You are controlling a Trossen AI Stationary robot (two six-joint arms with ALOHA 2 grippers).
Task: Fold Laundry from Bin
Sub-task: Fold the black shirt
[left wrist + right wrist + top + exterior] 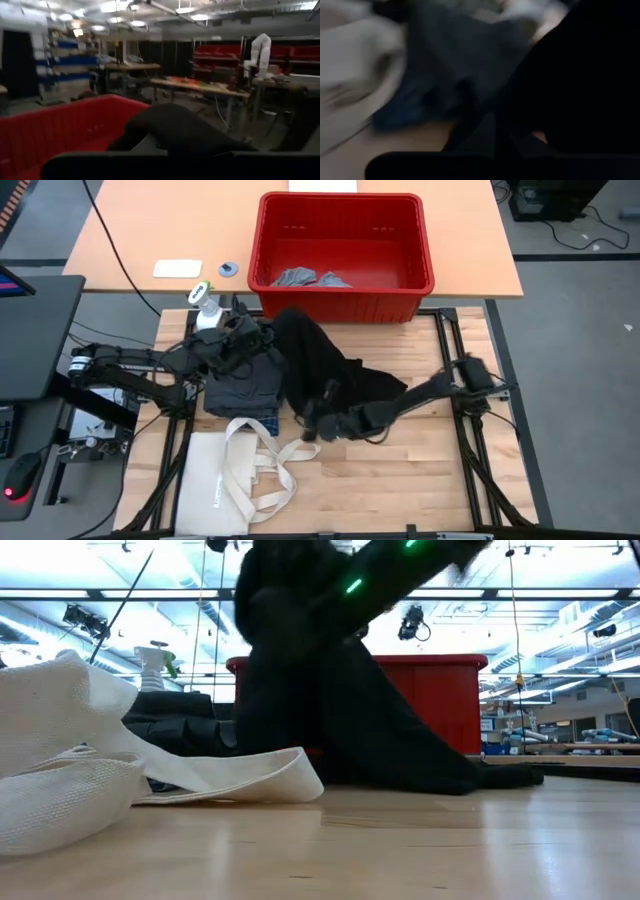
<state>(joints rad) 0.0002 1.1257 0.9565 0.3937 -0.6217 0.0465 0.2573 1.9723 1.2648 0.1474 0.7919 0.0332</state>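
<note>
Wooden counter (400,470): large black piece (330,375) draped between both arms, in front of the red bin (345,255). Left gripper (245,340) jaws clamped on its upper end (near the bin); right gripper (325,420) jaws clamped on its lower edge.

Right gripper (322,418) fingertips buried in the large black piece (330,375), at 6 o'clock from the bin (345,205); contact point hidden. Left gripper (243,337) fingers masked by the same cloth; grip not discernible. Right wrist view smeared by motion: grey and blue cloth shapes only, edges unreadable. Low view: right arm cut off at the upper edge, blurred. Stack of folded garments (240,390) partly covered by the tote bag (225,475) handles. Light grey pieces (300,278) in the bin too small to identify.
</note>
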